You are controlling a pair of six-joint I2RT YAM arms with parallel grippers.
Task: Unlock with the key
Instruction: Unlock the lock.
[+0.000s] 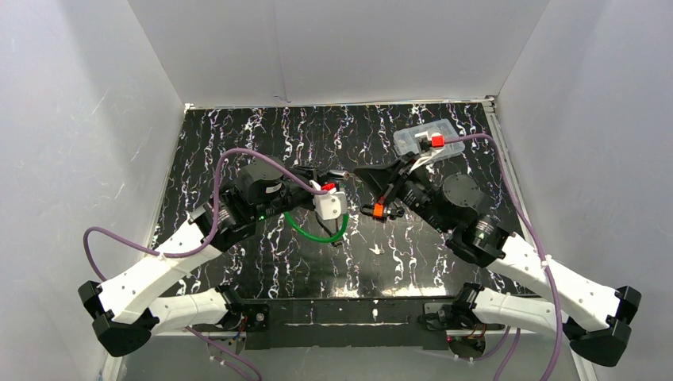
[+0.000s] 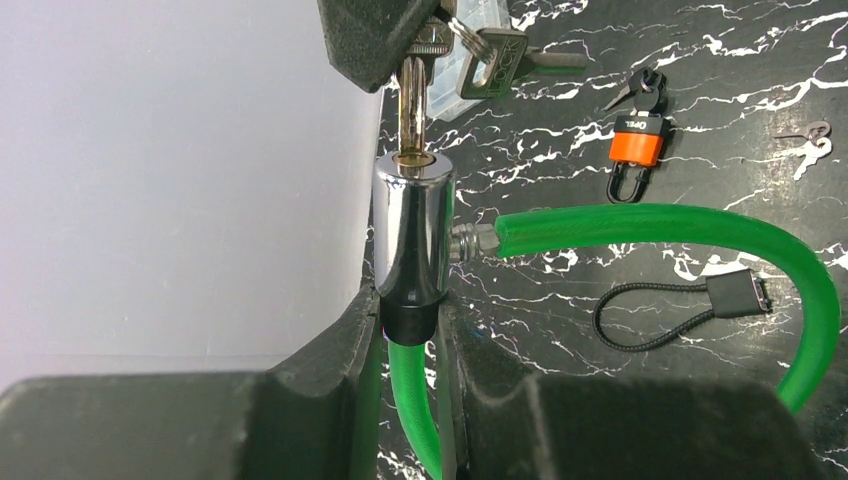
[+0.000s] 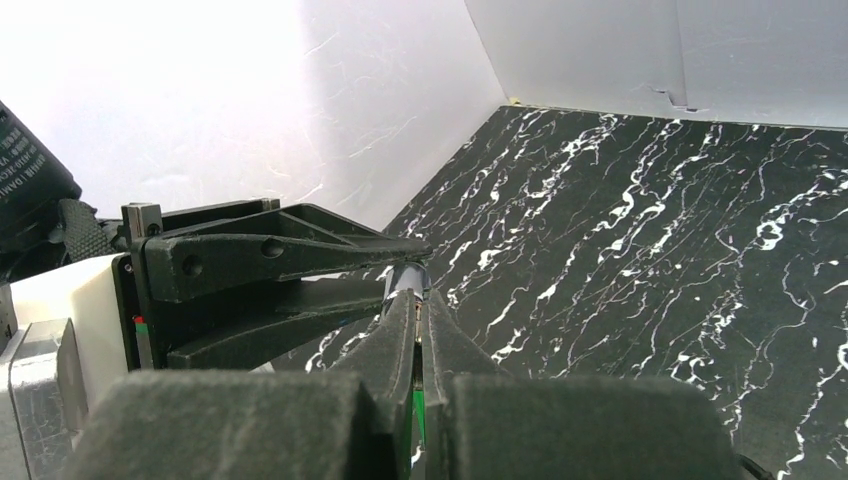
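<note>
1. Clamping the lock cylinder (image 2: 413, 230) by its black collar in the left gripper (image 2: 410, 325), jaws narrowly parted around it, over mid-table.
2. Pinching the key (image 2: 410, 110) in the right gripper (image 3: 418, 320), jaws closed tight on its head; blade sitting partway in the keyway.
3. Judging insertion only just begun; turning the key and releasing the green cable (image 2: 660, 225), seated in the side port, remaining.
4. Showing the keyway only in the left wrist view; blocking it in the right wrist view.

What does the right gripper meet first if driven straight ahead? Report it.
Likely the chrome lock cylinder: the right gripper holds the key just entering it, left gripper clamped just beyond.
</note>
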